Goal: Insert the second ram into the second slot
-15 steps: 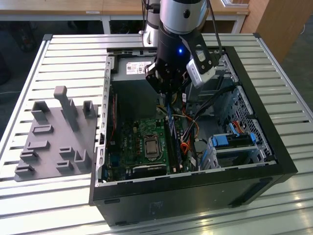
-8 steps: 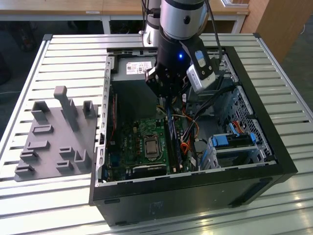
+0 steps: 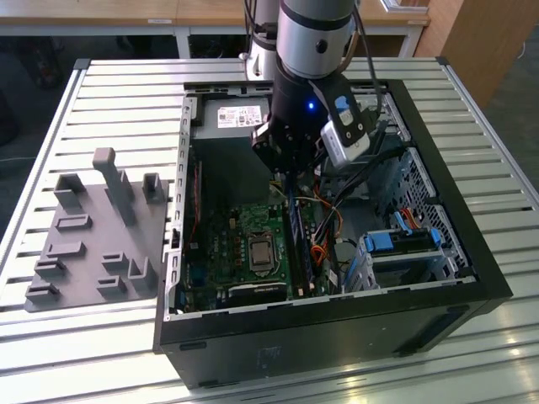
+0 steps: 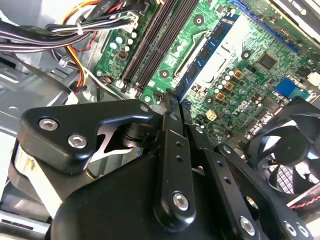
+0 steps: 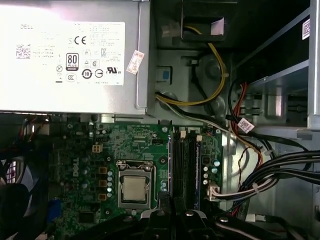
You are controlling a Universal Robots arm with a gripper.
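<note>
Blue with dark chips, the second ram [image 4: 206, 54] sticks out from our gripper [image 4: 171, 104], whose fingers are clamped tight on it. We see it edge-down just over the black memory slots [image 5: 185, 165], beside the processor socket [image 5: 134, 189]; we cannot tell whether it touches them.

The exterior view looks down from above onto the whole case [image 3: 337, 332]; both wrist views look closely at its motherboard [image 4: 165, 55] [image 5: 150, 150].

Blue ram [image 4: 205, 54], green motherboard [image 5: 145, 143]
</note>
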